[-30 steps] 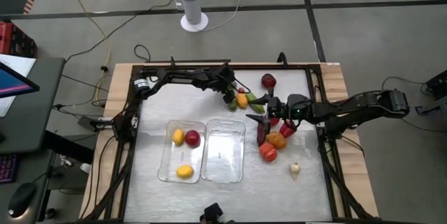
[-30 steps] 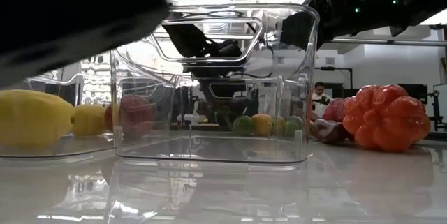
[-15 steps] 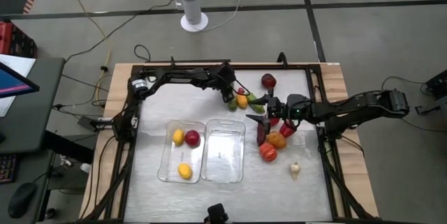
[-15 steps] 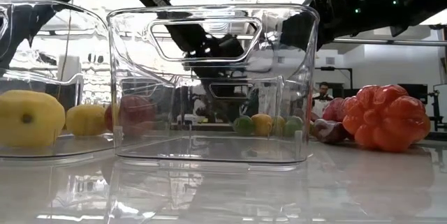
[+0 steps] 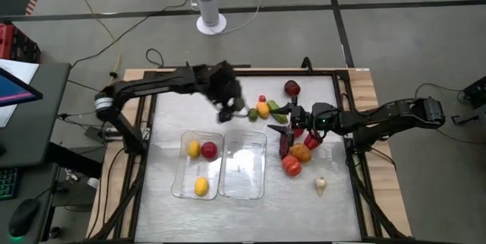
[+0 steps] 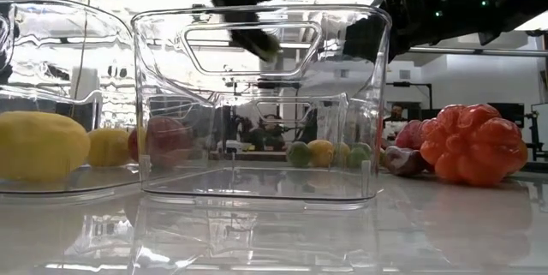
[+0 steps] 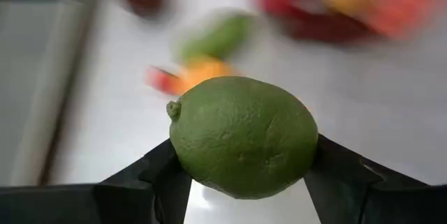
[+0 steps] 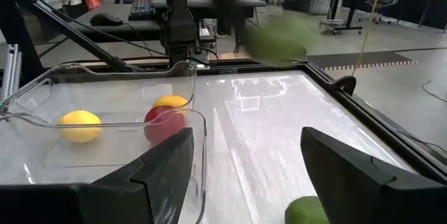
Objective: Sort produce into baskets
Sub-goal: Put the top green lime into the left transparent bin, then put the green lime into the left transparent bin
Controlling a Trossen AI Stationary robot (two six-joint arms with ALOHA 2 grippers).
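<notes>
My left gripper (image 5: 228, 109) hangs above the table just beyond the baskets' far ends, shut on a green lime (image 7: 241, 137), which also shows high up in the low view (image 6: 267, 45). The left basket (image 5: 182, 183) holds two yellow pieces and a red one (image 5: 209, 150). The right basket (image 5: 243, 187) has nothing in it. More produce lies at the right: a yellow piece (image 5: 263, 109) between green ones, a maroon one (image 5: 292, 87), orange ones (image 5: 291, 166), a garlic (image 5: 320, 186). My right gripper (image 5: 291, 125) stands open over that pile. My left gripper pinches the lime between its two fingers (image 7: 150, 175), one on each of two opposite sides (image 7: 183, 158) at its widest part. The lime fills the gap between them, its small stem nub (image 7: 173, 109) up near one finger. It hangs clear of the table.
A white fan base (image 5: 211, 23) stands beyond the table's far edge. Dark frame rails (image 5: 144, 145) run along the table's sides. Bare tabletop (image 5: 190, 111) lies between the baskets and the far edge. A person (image 6: 392, 119) sits in the room behind.
My left gripper has shut on the lime in the far produce cluster, lifted it clear and swung it toward the table's left and near side, up to the baskets' far ends. The yellow and green pieces stay where they were. My right gripper has kept still.
</notes>
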